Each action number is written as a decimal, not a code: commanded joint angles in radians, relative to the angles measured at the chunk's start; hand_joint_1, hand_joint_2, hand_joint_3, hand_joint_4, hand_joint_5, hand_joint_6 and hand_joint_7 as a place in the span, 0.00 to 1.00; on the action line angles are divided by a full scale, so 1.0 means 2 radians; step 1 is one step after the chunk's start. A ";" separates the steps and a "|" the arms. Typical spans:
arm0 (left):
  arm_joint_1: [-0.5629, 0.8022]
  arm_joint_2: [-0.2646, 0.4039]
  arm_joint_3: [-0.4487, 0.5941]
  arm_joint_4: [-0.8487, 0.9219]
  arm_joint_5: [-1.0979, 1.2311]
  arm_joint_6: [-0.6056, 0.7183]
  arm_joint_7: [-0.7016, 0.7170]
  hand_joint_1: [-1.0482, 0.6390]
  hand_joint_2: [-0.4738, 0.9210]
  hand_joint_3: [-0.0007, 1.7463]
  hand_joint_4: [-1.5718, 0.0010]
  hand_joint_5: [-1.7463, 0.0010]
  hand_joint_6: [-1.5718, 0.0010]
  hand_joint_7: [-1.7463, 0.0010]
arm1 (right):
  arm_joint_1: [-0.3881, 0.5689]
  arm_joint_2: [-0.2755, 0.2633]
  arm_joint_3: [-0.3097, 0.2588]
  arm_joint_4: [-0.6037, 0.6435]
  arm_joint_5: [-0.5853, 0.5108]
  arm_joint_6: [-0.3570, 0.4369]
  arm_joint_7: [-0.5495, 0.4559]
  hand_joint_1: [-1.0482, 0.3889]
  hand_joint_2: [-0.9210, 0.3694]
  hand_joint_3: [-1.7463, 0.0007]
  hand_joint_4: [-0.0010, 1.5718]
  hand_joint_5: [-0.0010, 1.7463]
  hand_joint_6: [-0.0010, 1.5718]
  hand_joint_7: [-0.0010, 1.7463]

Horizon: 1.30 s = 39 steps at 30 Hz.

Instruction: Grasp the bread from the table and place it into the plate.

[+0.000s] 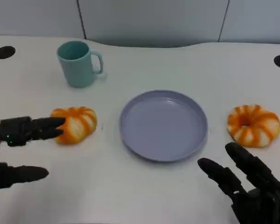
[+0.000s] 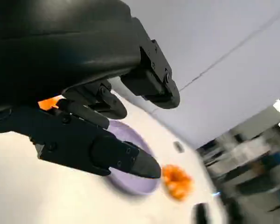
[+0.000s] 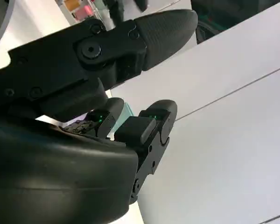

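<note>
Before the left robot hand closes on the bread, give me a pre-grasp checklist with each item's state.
1. Plate bare, ready to receive: ok.
2. Left bread lying on the table, reachable: ok.
3. Left robot hand open, upper fingers at the bread's edge: ok.
4. Fingers on both sides of the bread: not ok; lower fingers lie nearer than it.
5. Mug away from the bread-to-plate path: ok.
6. Right robot hand off the plate: ok.

Your left hand (image 1: 18,144) is sitting low at the left edge of the head view, its fingers (image 1: 37,127) stretching out level and apart, with the thumb lying separately below them and nothing between. Your right hand (image 1: 252,186) is resting at the lower right, fingers (image 1: 249,161) spreading and pointing up and away, gripping nothing.
</note>
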 commanded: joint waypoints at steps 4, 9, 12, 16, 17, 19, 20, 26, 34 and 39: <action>-0.076 0.071 -0.064 0.105 0.221 -0.127 0.128 0.33 0.95 0.00 0.77 1.00 0.80 1.00 | -0.003 0.004 -0.006 0.002 0.006 0.002 0.000 0.32 0.00 0.95 0.39 0.21 0.46 0.00; -0.111 0.087 -0.102 0.135 0.343 -0.160 0.249 0.29 0.96 0.00 0.80 1.00 0.80 1.00 | -0.003 0.001 -0.010 0.001 0.012 0.005 0.005 0.33 0.00 0.95 0.39 0.21 0.46 0.00; -0.131 0.097 -0.121 0.142 0.395 -0.166 0.320 0.29 0.94 0.00 0.79 0.99 0.79 0.99 | -0.001 0.002 -0.012 -0.007 0.014 0.010 -0.002 0.33 0.00 0.95 0.39 0.21 0.47 0.00; -0.153 0.113 -0.151 0.151 0.445 -0.160 0.388 0.28 0.93 0.00 0.78 0.99 0.78 0.99 | 0.000 0.002 -0.012 -0.012 0.014 0.015 -0.004 0.33 0.00 0.96 0.39 0.21 0.47 0.00; -0.160 0.117 -0.162 0.155 0.464 -0.152 0.406 0.28 0.93 0.00 0.78 0.99 0.78 0.99 | -0.001 0.001 -0.012 -0.012 0.012 0.015 -0.004 0.33 0.00 0.96 0.39 0.21 0.47 0.00; -0.171 0.123 -0.186 0.164 0.500 -0.134 0.443 0.27 0.94 0.01 0.77 0.99 0.78 1.00 | -0.002 0.001 -0.012 -0.011 0.012 0.015 -0.003 0.33 0.00 0.95 0.39 0.21 0.47 0.00; -0.176 0.125 -0.197 0.170 0.512 -0.127 0.460 0.27 0.94 0.01 0.77 0.99 0.78 1.00 | -0.003 0.001 -0.013 -0.011 0.013 0.016 -0.003 0.33 0.00 0.95 0.39 0.21 0.47 0.00; -0.215 0.130 -0.273 0.233 0.575 -0.068 0.539 0.27 0.95 0.00 0.77 0.99 0.77 0.99 | -0.006 0.001 -0.013 -0.010 0.010 0.014 -0.003 0.32 0.00 0.95 0.39 0.21 0.47 0.00; -0.276 0.109 -0.371 0.372 0.600 -0.027 0.621 0.29 0.95 0.00 0.75 0.99 0.75 1.00 | -0.006 -0.001 -0.015 -0.013 0.015 0.017 0.001 0.33 0.00 0.96 0.38 0.22 0.47 0.00; -0.304 0.085 -0.422 0.443 0.610 0.013 0.677 0.32 0.95 0.00 0.72 0.98 0.72 0.99 | -0.006 -0.002 -0.017 -0.015 0.012 0.012 -0.001 0.32 0.00 0.96 0.38 0.22 0.47 0.00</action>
